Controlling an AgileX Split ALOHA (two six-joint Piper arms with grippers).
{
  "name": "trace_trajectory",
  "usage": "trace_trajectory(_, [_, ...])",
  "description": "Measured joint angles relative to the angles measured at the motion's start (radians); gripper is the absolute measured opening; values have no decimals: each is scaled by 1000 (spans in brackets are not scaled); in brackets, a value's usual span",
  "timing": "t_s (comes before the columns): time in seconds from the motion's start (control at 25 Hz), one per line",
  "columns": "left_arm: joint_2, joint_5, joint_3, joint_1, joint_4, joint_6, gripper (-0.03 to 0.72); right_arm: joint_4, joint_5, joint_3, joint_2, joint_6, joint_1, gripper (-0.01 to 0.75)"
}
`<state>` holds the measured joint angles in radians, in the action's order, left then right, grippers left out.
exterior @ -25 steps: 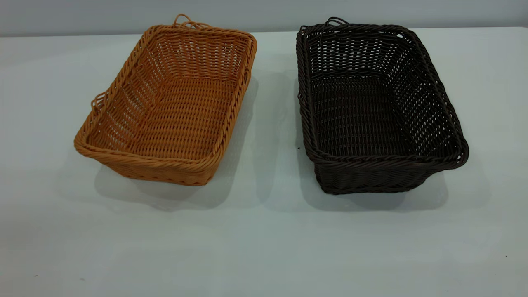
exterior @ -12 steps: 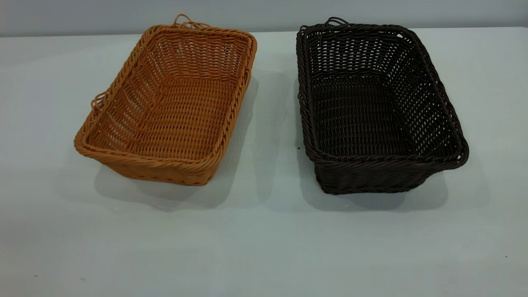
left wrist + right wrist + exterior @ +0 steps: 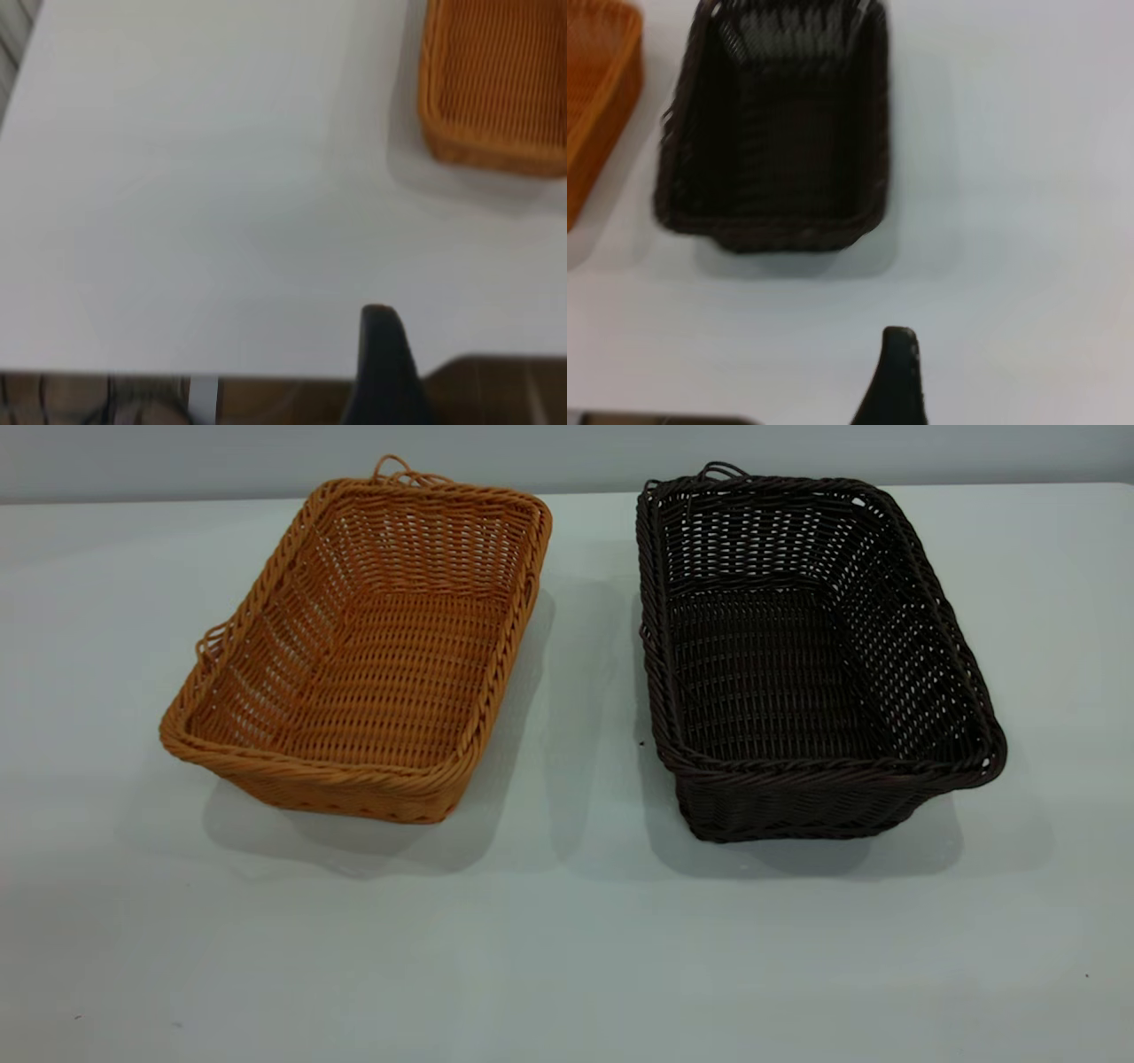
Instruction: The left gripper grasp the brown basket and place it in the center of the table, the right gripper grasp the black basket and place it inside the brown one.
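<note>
Brown basket (woven, seemingly empty).

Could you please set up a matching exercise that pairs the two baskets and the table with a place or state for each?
Column one:
1. brown basket
2. black basket
3. table

Column two:
A. stands empty on the exterior view's right side
B. bears both baskets, which stand apart
C. stands empty on the exterior view's left side, turned at a slight angle

Pairs: 1-C, 2-A, 3-B
</note>
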<state>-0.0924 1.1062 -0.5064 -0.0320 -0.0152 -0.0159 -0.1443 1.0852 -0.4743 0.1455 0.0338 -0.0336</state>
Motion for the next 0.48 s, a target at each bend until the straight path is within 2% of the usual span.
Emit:
trace_trajectory(0.2, [-257, -79, -52, 0, -1, 58, 534, -138, -118, -9, 242, 97, 0, 594])
trace_trajectory(0.48, [-574, -352, -85, 0, -13, 105, 563, -519, -207, -9, 662, 413, 0, 594])
